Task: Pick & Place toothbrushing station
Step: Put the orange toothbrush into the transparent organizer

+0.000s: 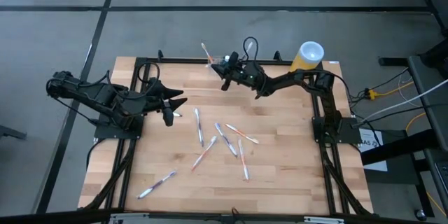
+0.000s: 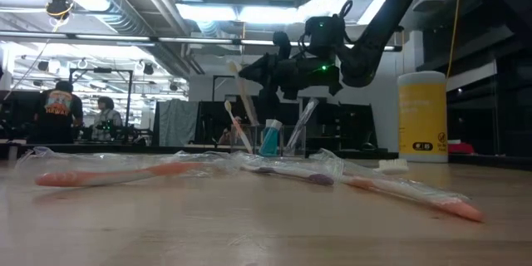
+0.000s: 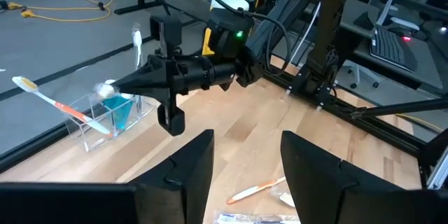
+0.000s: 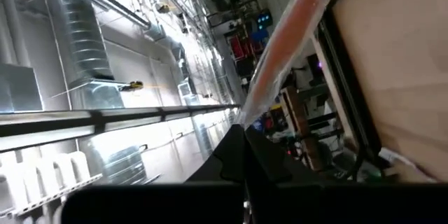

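Toothbrushing station (image 3: pixel 112 115), one, three brushes.

The right gripper (image 4: pixel 241 155) shows as two dark fingers (image 4: pixel 269 164) meeting at a point, pinching the near end of a toothbrush handle (image 4: pixel 283 42), orange inside a clear wrapper, which runs slantwise away from them. Beside the handle lies a pale wooden worktop (image 4: pixel 399 56), bordered along one edge by a black frame rail (image 4: pixel 344 94). Beyond the worktop edge the room shows tipped on its side: a ribbed silver duct (image 4: pixel 80 24), bright strip lights (image 4: pixel 119 7), and cluttered shelves (image 4: pixel 241 21) with small green and red lamps farther off.
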Controlling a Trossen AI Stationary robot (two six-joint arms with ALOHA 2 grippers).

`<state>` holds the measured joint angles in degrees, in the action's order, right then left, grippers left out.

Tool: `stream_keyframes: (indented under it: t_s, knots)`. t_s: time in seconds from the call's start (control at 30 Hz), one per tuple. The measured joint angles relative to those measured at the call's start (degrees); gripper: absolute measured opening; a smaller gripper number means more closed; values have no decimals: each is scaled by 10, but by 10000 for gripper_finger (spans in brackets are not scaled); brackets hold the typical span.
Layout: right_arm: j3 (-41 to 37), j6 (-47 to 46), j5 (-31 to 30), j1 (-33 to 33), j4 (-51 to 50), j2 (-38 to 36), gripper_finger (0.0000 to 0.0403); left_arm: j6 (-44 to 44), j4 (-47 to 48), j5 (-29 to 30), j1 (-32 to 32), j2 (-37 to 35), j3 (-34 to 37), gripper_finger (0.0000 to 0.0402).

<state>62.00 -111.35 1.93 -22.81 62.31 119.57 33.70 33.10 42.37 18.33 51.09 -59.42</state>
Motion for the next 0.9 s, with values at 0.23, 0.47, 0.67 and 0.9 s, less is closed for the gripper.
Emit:
stream_keyframes:
  t_s: [0.23, 0.47, 0.67, 0.9]
  knots:
    - [8, 9, 5, -11, 0, 0, 0, 0, 0, 0, 0, 0, 0, 162]
    - [83, 36, 36, 0, -17, 0, 0, 0, 1, 0, 0, 0, 0, 162]
    - [86, 47, 50, -8, -49, 0, 0, 4, 1, -3, 0, 0, 0, 162]
    - [71, 34, 55, -7, -55, 13, 0, 2, 1, -4, 0, 0, 0, 162]
